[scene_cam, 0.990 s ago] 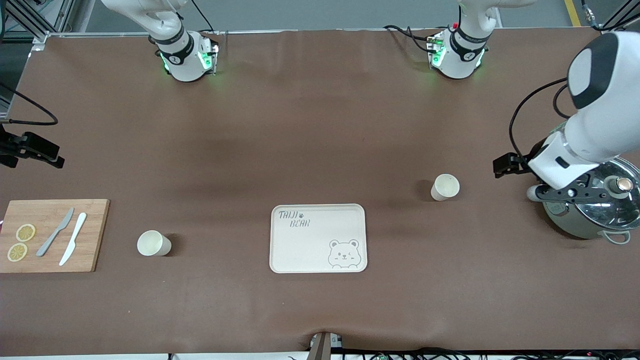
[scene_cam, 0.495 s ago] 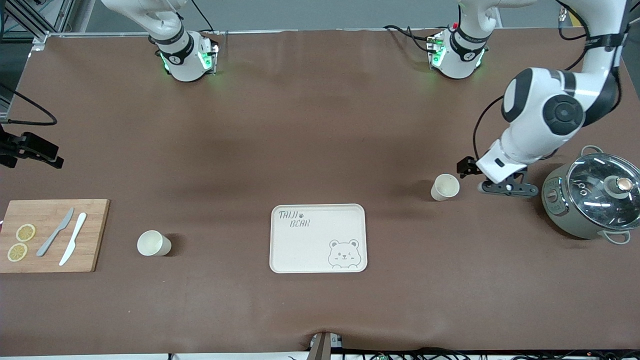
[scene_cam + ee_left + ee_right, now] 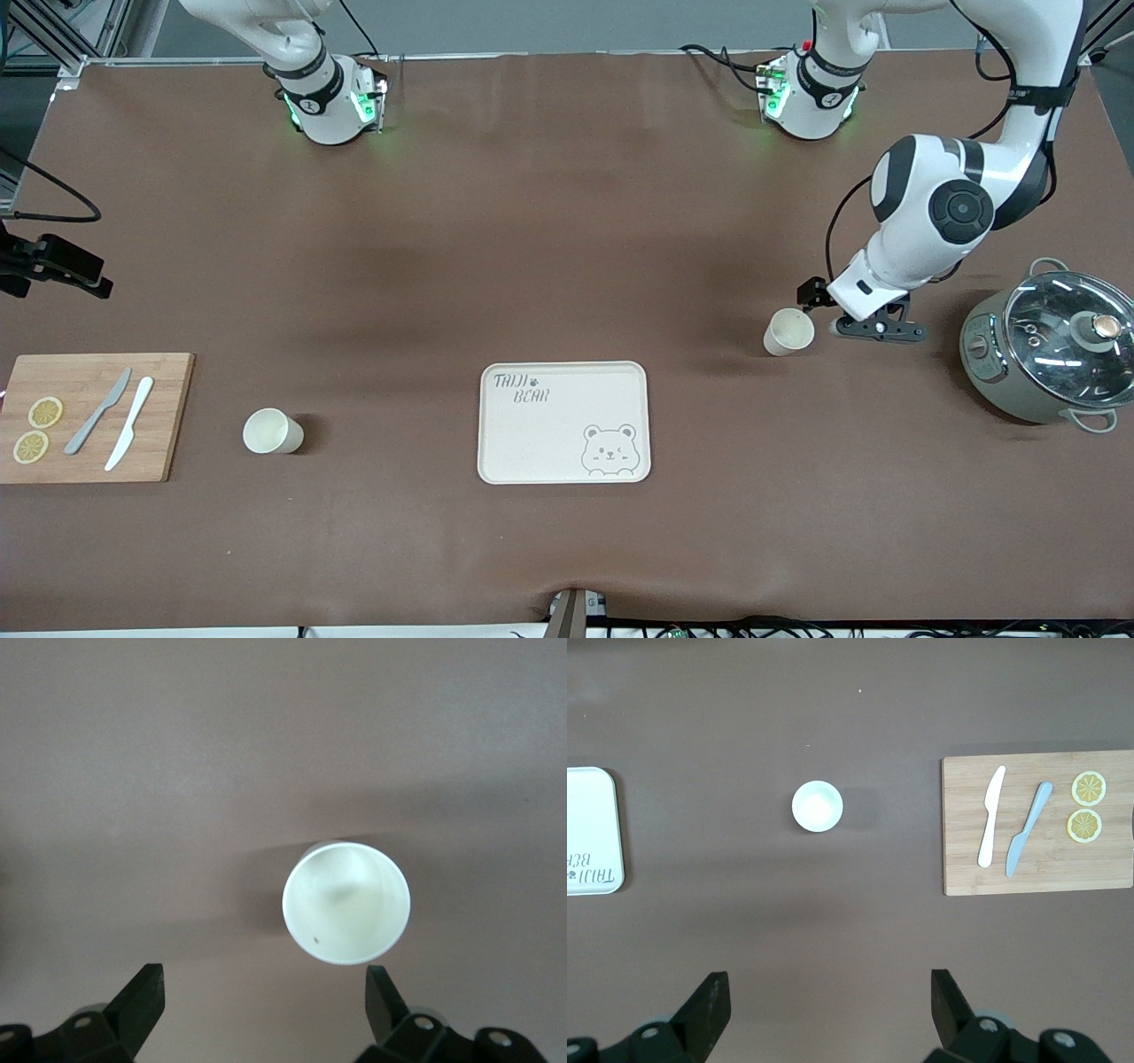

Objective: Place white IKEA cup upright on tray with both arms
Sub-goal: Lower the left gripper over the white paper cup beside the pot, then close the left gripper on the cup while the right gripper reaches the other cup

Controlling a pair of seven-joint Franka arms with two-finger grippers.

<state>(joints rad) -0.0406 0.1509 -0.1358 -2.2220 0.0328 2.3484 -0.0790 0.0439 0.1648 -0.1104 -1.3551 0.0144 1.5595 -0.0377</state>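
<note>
The tray point(image 3: 564, 423) sits bare mid-tabletop; the left pincer point(image 3: 264, 997) hangs wide open and empty beside one upright cup point(image 3: 788, 331); the right pincer point(image 3: 830, 1003), also open and empty, waits high above the other cup point(image 3: 817, 806).

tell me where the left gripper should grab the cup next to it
Probably across the side wall just below the rim, coming down from above. The cup stands upright, mouth up, with bare table all round it, and its round wall looks narrower than the open left gripper, which is beside it rather than around it, so it must centre first.
</note>
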